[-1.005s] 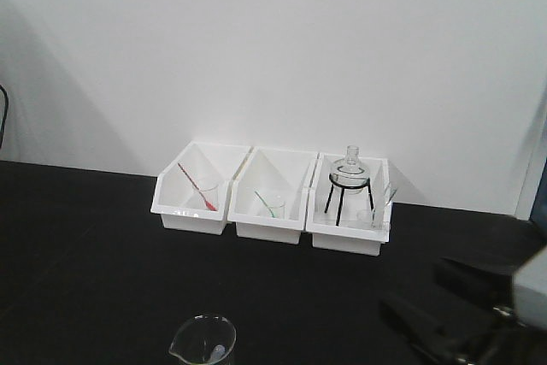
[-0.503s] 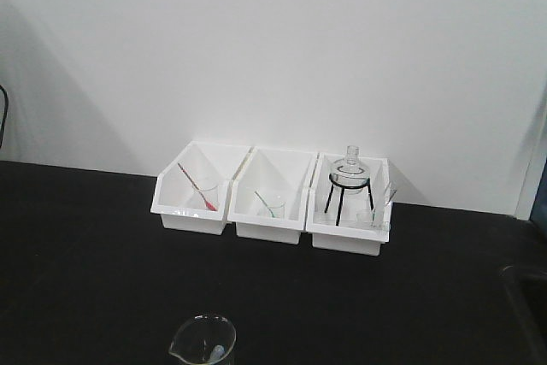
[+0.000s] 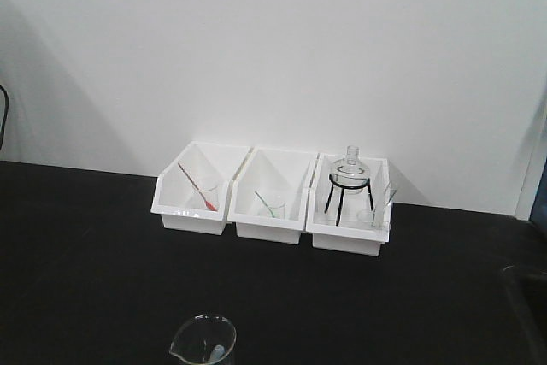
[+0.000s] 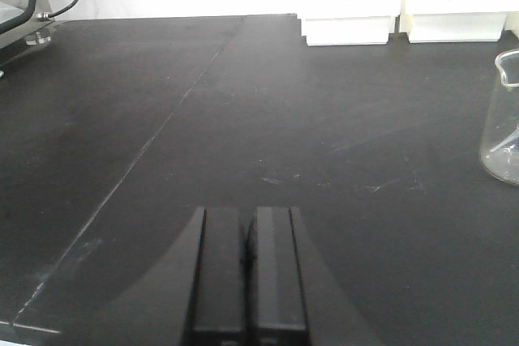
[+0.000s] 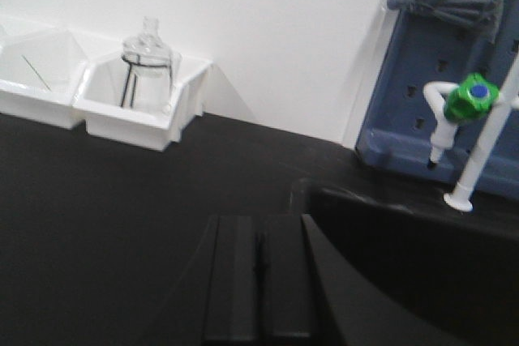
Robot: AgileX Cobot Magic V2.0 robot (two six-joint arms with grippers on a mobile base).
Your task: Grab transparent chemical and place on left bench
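Note:
The transparent chemical (image 3: 203, 341), a clear glass beaker with a pour spout, stands on the black bench at the bottom edge of the front view. It also shows at the right edge of the left wrist view, the beaker (image 4: 503, 119) standing upright and partly cut off. My left gripper (image 4: 247, 215) is shut with nothing between its fingers, low over the bench and well left of the beaker. My right gripper (image 5: 259, 220) is shut and empty, over the bench beside a dark sink (image 5: 405, 241). Neither gripper shows in the front view.
Three white bins (image 3: 271, 197) line the back wall. The left one holds a small beaker with a red stirrer (image 3: 198, 188), the middle one a green stirrer (image 3: 270, 206), the right one a round flask on a black tripod (image 3: 349, 179). A blue rack and green-capped tap (image 5: 469, 96) stand right.
The right arm, seen at the lower right of the front view two seconds ago, has withdrawn out of that view. The beaker and bins have not moved.

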